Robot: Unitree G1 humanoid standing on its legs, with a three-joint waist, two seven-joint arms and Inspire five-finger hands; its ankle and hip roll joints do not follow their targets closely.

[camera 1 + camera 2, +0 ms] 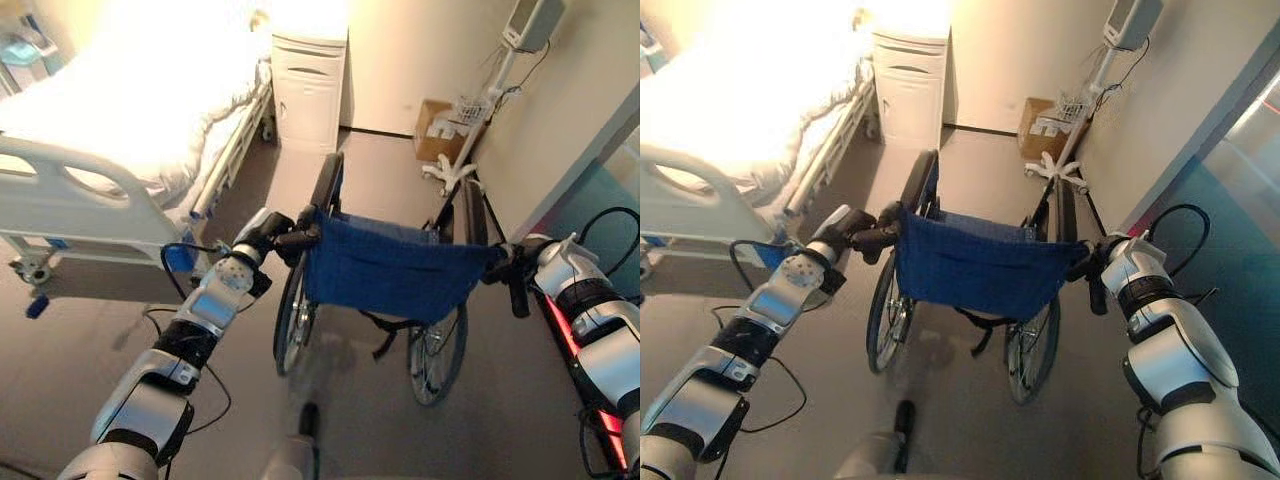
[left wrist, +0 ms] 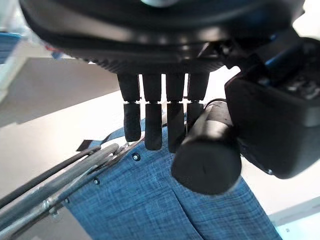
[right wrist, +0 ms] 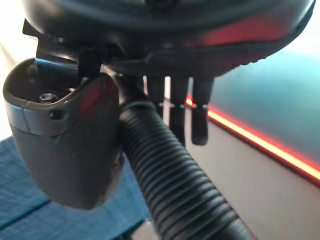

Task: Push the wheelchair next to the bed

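Two hands on the wheelchair (image 1: pixel 385 270), one at each push handle, and the chair stands on the bare floor (image 1: pixel 90 330) in the middle of the room, its blue fabric back facing the robot and its big wheels angled slightly apart. The left hand (image 1: pixel 268 238) sits at the left handle (image 2: pixel 205 155); from the wrist view the fingers (image 2: pixel 152 117) lie side by side, curving down past the smooth black grip with the thumb beside it, so the hand is wrapped round that handle. Over on the other side, the right hand (image 1: pixel 1102 262) meets the right handle (image 3: pixel 170 170), a ribbed black grip running between the thumb and the fingers (image 3: pixel 175 117), which hang close together behind it, curled about the grip. The bed (image 1: pixel 120 110) lies ahead and to the robot's left, white covers on top, its pale footboard near the left arm, well apart from the chair. A white bedside cabinet (image 1: pixel 308 88) stands against the far wall just beside the bed's head. To the right of it, a cardboard box (image 1: pixel 437 128) rests by the wall, with a monitor stand (image 1: pixel 480 110) on a wheeled base in front of it.
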